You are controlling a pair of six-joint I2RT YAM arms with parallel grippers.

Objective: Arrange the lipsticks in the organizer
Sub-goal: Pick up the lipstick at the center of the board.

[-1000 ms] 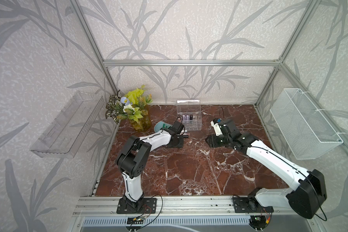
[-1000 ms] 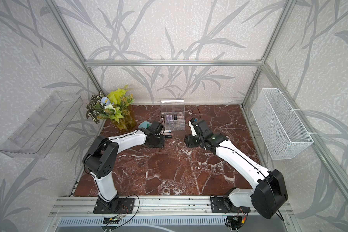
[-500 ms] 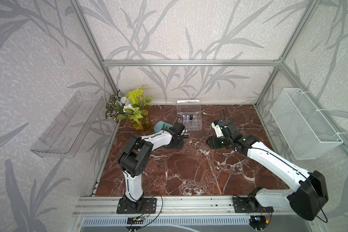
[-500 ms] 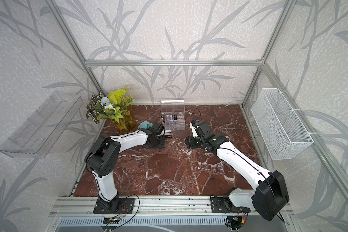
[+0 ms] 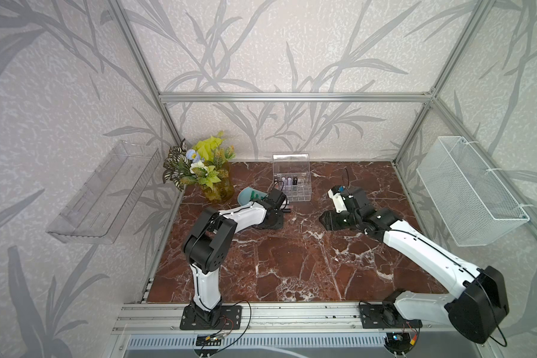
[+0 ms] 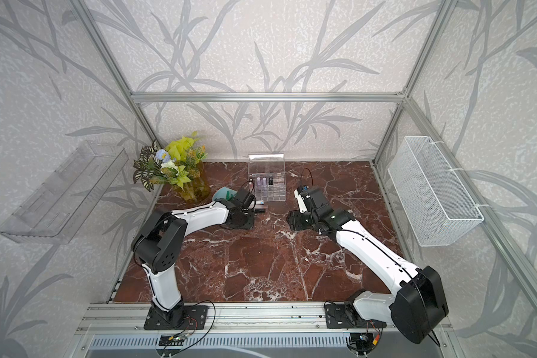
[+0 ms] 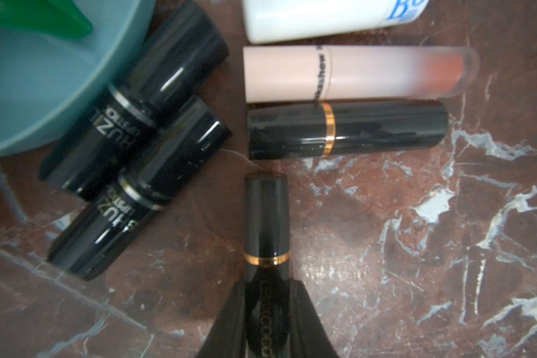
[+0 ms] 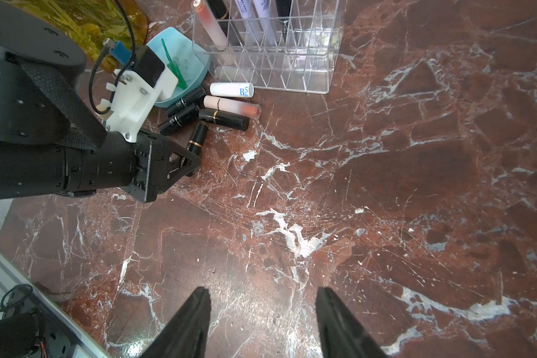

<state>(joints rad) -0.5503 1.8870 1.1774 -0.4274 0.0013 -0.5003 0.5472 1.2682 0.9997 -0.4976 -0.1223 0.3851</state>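
The left gripper (image 7: 266, 286) has just clamped onto a black gold-banded lipstick (image 7: 265, 217) lying on the tabletop (image 7: 416, 248) among loose lipsticks (image 7: 348, 130) before the clear organizer (image 8: 292, 72) at the far edge, so lifting looks next; the right gripper (image 8: 262, 293) hangs parted, empty.

Robot lab cell dressed as a home: aluminium frame (image 5: 292, 97) is holding leaf-wallpaper panels (image 5: 292, 46) around a marble-look tabletop (image 5: 292, 254), arm bases (image 5: 211, 317) sitting bolted to near rail (image 5: 292, 313).

left arm (image 5: 242, 215) stretched low, jaws clamped tight, right arm (image 5: 422, 248) low, jaws apart
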